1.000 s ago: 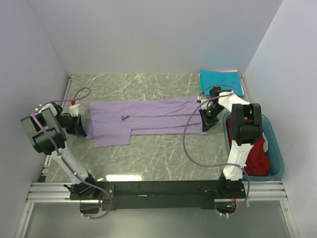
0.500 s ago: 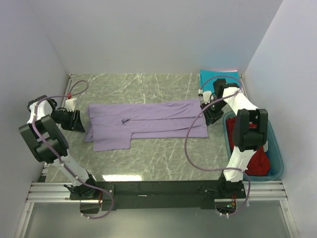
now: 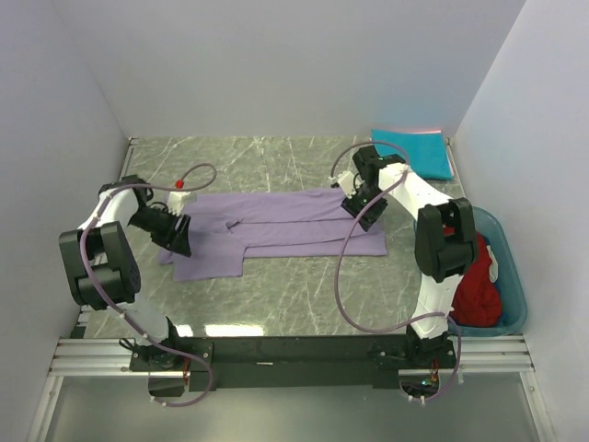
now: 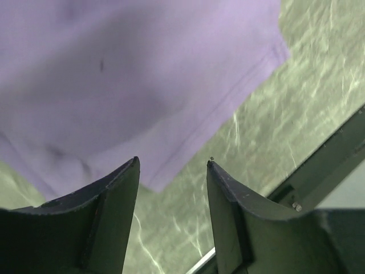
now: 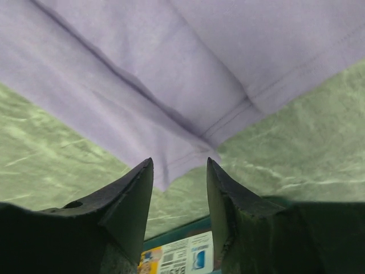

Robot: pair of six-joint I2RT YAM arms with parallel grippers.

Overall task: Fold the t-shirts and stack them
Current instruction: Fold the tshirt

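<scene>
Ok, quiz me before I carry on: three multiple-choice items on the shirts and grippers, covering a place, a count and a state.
1. Where does the dark red t-shirt lie?
A) in the teal bin
B) spread at mid-table
C) hanging from an arm

2. How many t-shirts show?
A) two
B) three
C) four

3. How do the grippers stand?
A) both shut on cloth
B) left shut, right open
C) both open, empty

Answers:
1 A: it is heaped inside the bin at the right.
2 B: the lavender t-shirt, the teal t-shirt and the red one.
3 C: the left gripper and right gripper show parted jaws with nothing between them, above the lavender cloth.
</scene>
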